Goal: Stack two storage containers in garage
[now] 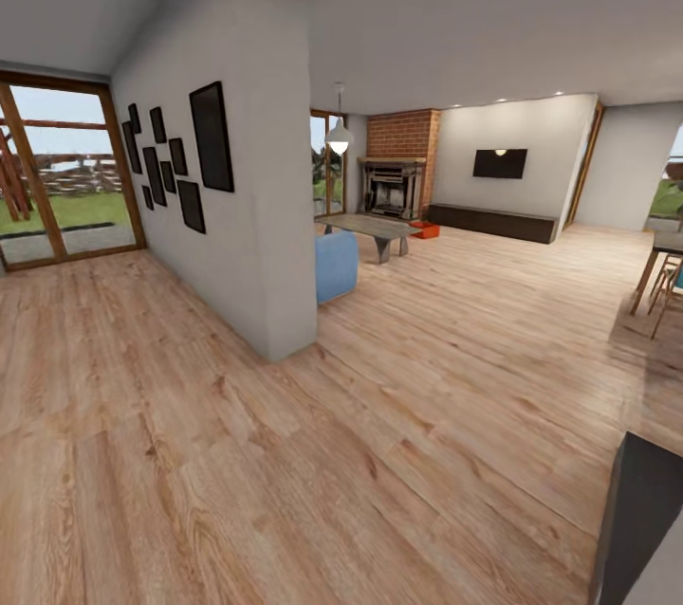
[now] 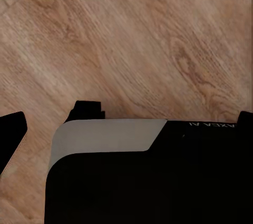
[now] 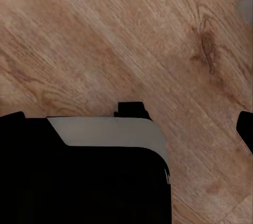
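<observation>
The orange bin (image 1: 426, 229) lay far ahead, slightly right, beside the low table (image 1: 370, 228); neither hand was nearer, and I couldn't tell their opening

open wood floor (image 1: 427, 415), wall corner (image 1: 275, 207) left

A partition wall (image 1: 256, 207) is being seen at left; behind it a coffee table (image 1: 370, 228), with a storage container (image 1: 426, 229) just right, before the fireplace (image 1: 392, 188).
</observation>
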Motion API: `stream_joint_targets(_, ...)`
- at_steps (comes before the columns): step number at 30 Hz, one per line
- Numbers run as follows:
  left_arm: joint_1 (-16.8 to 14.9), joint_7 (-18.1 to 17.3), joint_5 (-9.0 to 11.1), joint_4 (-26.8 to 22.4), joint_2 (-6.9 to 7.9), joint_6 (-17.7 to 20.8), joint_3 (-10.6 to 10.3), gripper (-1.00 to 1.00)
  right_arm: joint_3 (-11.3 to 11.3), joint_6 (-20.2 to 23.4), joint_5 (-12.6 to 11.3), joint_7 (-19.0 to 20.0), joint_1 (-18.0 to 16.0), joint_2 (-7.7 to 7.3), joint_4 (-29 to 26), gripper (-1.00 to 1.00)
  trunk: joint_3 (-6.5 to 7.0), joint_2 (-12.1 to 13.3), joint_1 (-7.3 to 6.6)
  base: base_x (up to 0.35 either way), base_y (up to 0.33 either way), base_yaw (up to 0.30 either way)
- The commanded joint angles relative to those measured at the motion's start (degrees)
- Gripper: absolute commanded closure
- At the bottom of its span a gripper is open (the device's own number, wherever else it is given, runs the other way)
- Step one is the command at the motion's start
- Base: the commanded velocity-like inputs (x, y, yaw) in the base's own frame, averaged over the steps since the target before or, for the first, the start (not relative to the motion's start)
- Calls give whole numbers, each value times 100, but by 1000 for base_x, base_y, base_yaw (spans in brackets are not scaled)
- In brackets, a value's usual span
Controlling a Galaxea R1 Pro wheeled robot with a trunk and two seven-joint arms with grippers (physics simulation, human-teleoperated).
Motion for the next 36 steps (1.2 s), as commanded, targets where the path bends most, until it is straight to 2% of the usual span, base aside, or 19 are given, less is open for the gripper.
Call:
stream_joint_targets(1,-3,4,60,-1,-1,2,-19,-100,44,-27,-48,-6,-6,2,16,-100,-6,-3,3,321,0,0)
stream_joint_targets(29,-3,4,77,8,-1,-1,-19,-100,45,-22,-51,-5,-6,-9,16,-100,-6,-3,3,320,0,0)
stream_joint_targets(36,-3,4,64,8,-1,-1,-19,-100,46,-21,-39,28,-6,-10,16,-100,-6,-3,3,320,0,-212)
